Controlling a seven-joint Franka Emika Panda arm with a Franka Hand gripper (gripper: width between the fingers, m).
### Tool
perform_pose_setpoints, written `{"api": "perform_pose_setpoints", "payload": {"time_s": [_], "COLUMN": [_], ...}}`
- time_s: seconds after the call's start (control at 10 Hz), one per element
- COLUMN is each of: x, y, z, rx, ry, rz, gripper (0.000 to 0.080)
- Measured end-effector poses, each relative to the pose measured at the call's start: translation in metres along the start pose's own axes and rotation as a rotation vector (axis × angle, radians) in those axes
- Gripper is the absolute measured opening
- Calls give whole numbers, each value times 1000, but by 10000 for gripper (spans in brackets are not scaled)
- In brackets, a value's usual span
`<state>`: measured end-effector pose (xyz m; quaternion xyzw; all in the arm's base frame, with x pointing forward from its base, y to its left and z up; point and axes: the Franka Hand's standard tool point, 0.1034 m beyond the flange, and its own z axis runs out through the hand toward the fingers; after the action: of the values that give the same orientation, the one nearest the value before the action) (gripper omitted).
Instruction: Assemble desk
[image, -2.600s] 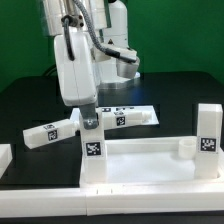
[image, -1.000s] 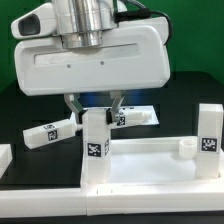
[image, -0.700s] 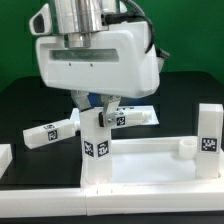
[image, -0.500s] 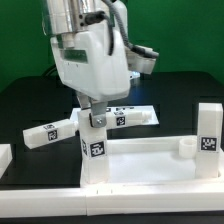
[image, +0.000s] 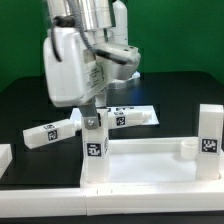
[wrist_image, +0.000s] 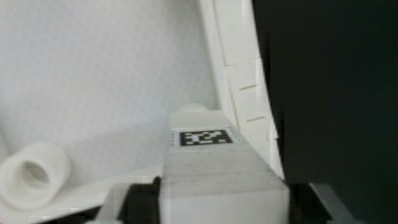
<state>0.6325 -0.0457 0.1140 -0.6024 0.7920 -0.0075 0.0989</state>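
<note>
The desk top (image: 150, 162) lies flat, rim up, with a round corner socket (image: 184, 150) showing. One tagged leg (image: 95, 150) stands upright at its corner nearest the exterior view's left. My gripper (image: 91, 119) is shut on that leg's upper end from above. In the wrist view the leg (wrist_image: 221, 165) fills the gap between my dark fingers (wrist_image: 134, 202), with the desk top (wrist_image: 89, 90) and a socket (wrist_image: 27, 176) beside it. A second leg (image: 207, 140) stands upright at the exterior view's right. Two loose legs (image: 50, 132) (image: 136, 118) lie on the black table behind.
A white border bar (image: 110, 198) runs along the front of the exterior view, and a short white piece (image: 4, 155) sits at its left edge. The marker board (image: 140, 105) lies flat behind the loose legs. The arm's bulk hangs over the left rear of the desk top.
The hand has turned about the upright leg, from broad face toward the camera to nearly edge-on, while staying shut on the leg's top. The other parts have not moved.
</note>
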Motion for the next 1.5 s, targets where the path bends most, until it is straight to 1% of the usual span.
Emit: {"api": "perform_pose_setpoints", "payload": {"time_s": [0.1,0.2,0.3,0.4,0.5,0.6,0.7,0.8,0.9,1.1,1.4,1.5], "x": [0,0,1,1,0,-4,-12,-24,-34,-30,-32,-38], "y": [0,0,0,0,0,1,5,16,21,21,22,28], "z": [0,0,0,1,1,-4,-14,-22,-23,-20,-19,-19], "rx": [12,11,10,9,10,9,12,-12,-40,-38,-40,-50], "ry": [-1,1,1,1,1,-7,-21,-38,-42,-40,-39,-41], "rz": [150,151,152,149,147,118,80,39,13,18,14,-31], "gripper": [294,294,408,408,581,581,638,638,647,648,648,648]}}
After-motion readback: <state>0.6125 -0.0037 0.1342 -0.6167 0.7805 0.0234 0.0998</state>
